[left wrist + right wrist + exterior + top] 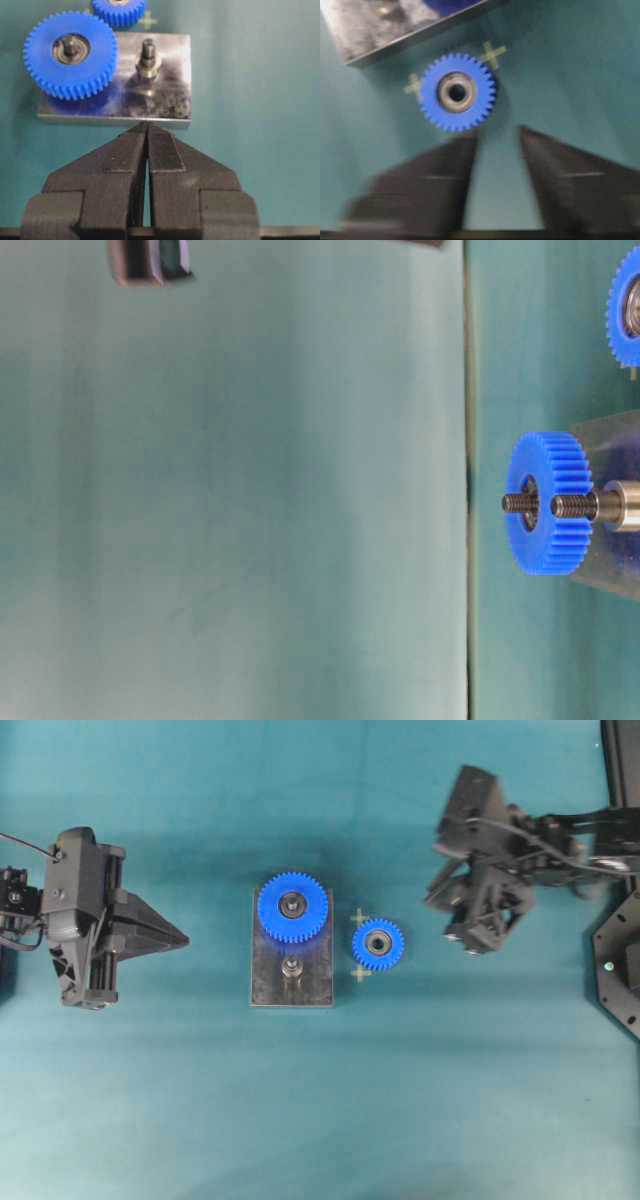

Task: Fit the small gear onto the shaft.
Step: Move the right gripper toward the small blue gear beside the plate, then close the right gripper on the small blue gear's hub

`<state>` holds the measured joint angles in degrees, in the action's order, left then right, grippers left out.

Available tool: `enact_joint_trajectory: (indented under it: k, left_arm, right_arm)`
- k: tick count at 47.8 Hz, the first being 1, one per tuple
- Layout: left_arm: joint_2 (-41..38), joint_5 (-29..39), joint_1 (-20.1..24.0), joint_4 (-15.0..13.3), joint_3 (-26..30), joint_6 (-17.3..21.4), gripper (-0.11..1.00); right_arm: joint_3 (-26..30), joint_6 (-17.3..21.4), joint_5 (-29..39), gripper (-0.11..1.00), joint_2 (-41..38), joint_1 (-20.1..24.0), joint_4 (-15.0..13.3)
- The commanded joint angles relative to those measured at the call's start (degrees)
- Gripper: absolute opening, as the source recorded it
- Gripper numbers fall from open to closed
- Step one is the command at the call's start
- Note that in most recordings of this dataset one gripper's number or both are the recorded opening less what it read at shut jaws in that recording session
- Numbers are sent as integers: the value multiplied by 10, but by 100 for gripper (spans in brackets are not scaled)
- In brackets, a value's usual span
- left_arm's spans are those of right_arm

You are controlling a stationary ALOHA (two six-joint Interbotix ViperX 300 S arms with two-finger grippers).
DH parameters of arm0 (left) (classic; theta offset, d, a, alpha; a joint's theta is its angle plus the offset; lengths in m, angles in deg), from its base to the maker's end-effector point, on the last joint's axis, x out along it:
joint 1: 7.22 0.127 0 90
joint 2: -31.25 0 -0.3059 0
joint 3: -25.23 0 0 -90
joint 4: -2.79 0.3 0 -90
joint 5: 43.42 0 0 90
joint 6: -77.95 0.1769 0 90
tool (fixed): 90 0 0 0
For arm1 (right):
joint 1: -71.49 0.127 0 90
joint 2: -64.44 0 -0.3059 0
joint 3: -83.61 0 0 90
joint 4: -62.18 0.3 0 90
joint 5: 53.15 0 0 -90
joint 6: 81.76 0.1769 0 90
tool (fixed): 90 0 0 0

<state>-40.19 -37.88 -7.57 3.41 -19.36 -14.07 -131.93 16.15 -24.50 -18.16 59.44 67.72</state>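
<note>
The small gear (378, 944) lies flat on the teal desk (480, 1100) between two pale cross marks, just beside the dark plate (270, 990), whose shaft (291, 967) stands bare near the larger gear (292, 907). The right tool (497, 132) hovers near the small gear with jaws parted and nothing between them. The left tool (146, 127) sits pinched together, facing the plate's edge.

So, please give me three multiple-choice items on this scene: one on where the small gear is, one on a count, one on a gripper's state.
1. Where does the small gear lie?
A. on the shaft
B. on the cloth beside the plate
C. in a gripper

2. How many blue gears are there?
A. one
B. two
C. three

3. How is the left gripper?
A. shut
B. wide open
C. holding a gear

Key: 1 B, it rests flat between two cross marks; 2 B, the larger gear sits on the plate; 3 A, its fingertips meet, empty.
</note>
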Motion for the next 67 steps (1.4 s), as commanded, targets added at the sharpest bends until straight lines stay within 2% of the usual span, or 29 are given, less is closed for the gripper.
enact_joint_trajectory:
  k: [1,6,8,18,34,67]
  left_arm:
    - [2,-2,1,2,14,-3,0]
    - [1,8,2,2,20,-2,0]
    - [1,14,2,2,25,0,0]
    - [1,33,2,2,29,1,0]
    - [0,33,2,2,28,1,0]
    - [0,32,2,2,25,1,0]
  right_arm:
    - [20,-2,-5,58,-18,-2,-3]
    - [32,-1,-5,86,-48,-2,-4]
    - [40,-1,-4,90,-63,-3,-4]
    - [74,-4,9,87,-127,-3,-4]
    - [140,-6,83,86,-221,11,-4]
    - [157,-5,83,85,-271,10,-5]
